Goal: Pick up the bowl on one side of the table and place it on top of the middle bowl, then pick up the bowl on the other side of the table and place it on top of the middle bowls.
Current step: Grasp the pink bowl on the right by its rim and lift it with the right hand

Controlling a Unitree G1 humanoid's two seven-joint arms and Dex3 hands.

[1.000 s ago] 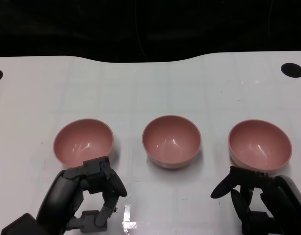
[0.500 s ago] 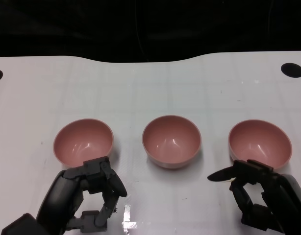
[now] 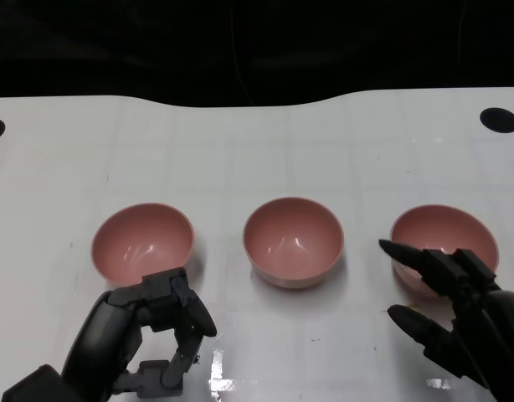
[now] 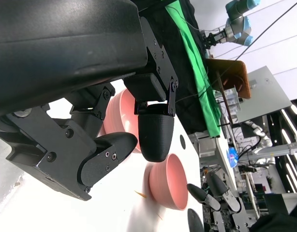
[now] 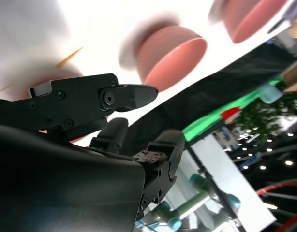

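Nearest the camera, at lower left: left hand (image 3: 152, 335), fingers curled inward, empty, just short of the left pink bowl (image 3: 143, 241). At lower right: right hand (image 3: 458, 314), fingers spread apart, holding nothing, one finger across the right pink bowl (image 3: 444, 241) with its tip just past the left rim, the other fingertip short of the bowl; contact with that rim impossible to judge. Beyond the hands: three pink bowls upright in a row across the white table (image 3: 257, 151), well apart from one another, none stacked; middle pink bowl (image 3: 292, 241) between the other two. Farther back: black round hole (image 3: 499, 119) near the table's far right edge, then dark background past the far edge.
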